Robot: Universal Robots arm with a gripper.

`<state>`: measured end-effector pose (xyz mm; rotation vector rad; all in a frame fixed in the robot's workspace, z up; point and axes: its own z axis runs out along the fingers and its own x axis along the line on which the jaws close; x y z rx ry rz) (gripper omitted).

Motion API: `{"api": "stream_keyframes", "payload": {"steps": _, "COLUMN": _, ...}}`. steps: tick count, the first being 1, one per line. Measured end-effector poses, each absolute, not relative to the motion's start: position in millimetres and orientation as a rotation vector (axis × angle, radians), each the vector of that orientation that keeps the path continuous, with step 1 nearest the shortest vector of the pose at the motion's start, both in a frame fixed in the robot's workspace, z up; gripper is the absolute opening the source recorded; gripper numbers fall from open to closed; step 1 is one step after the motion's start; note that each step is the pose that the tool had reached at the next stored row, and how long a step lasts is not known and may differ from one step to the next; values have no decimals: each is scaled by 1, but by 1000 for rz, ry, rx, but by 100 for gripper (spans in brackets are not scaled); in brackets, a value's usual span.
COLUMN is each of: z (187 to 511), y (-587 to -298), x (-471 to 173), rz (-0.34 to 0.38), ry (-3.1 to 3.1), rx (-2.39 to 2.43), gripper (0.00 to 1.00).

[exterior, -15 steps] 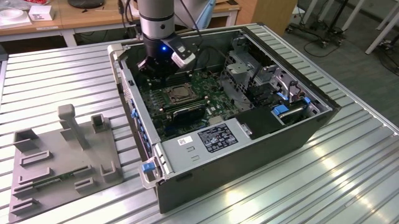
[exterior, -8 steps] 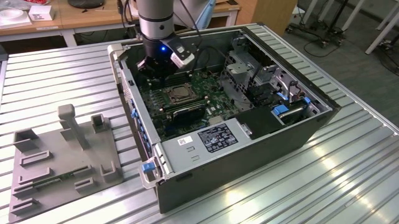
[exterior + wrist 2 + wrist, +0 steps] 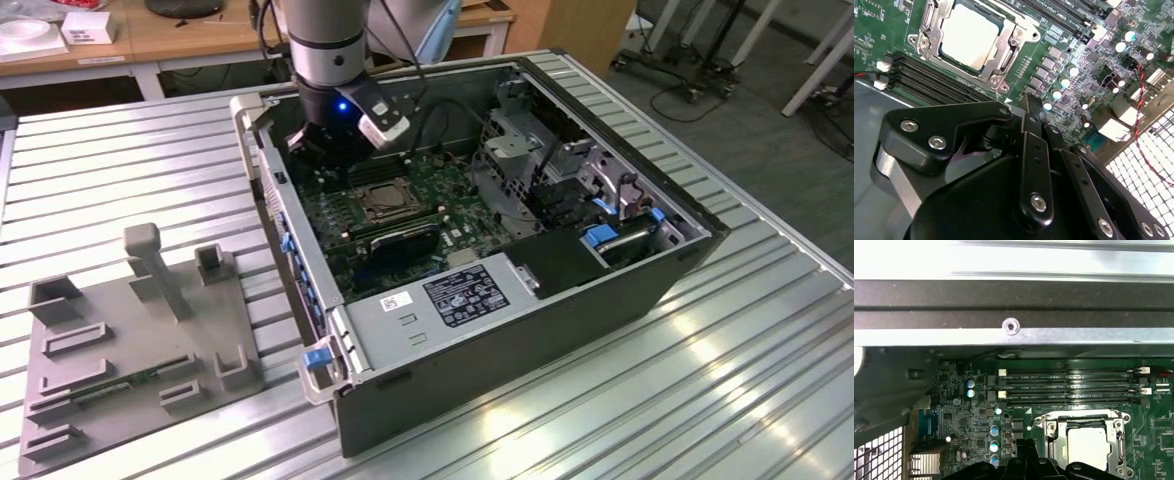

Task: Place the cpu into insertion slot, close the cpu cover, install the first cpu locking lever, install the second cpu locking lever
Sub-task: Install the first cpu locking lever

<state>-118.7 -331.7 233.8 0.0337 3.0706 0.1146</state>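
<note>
Rig: One arm [image 3: 327, 40] reaches down into the open computer case [image 3: 534, 330], which lies on the ribbed metal table [image 3: 721, 390].
Gripper: The gripper [image 3: 1026, 102] hangs low over the green motherboard [image 3: 1069, 50], just beside a corner of the socket and near the black memory slots [image 3: 934, 80]. In the exterior view it sits on the far side of the socket.
Jaws: Drawn together, with nothing visible between them.
Cpu: The cpu [image 3: 970, 35] lies flat inside the insertion slot [image 3: 996, 79], silvery top up. It is near the middle of the board, toward the case wall at the exterior view's left.
Cover: The cpu cover [image 3: 1005, 54] appears lowered, its frame ringing the chip on all visible sides.
Levers: Thin metal rods run along the socket edges. Whether either is hooked under its catch cannot be told.
Step in hand: Judging by the seated chip and lowered cover, placement and closing are done, and work stands at the locking levers.
Demand of the move: As a judgement, a lever calls for a push downward and sideways with the closed fingertips. They must stay on the rod and off the chip top and the nearby capacitors [image 3: 1064, 82].
Surroundings: A grey fixture plate [image 3: 134, 340] lies on the table, well apart at the exterior view's left.
</note>
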Motion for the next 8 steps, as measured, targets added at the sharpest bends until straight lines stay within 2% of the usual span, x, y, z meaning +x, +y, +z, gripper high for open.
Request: {"api": "stream_keyframes", "payload": {"steps": 8, "z": 234, "y": -332, "x": -119, "rz": 116, "ry": 3072, "rx": -17, "gripper": 11}}
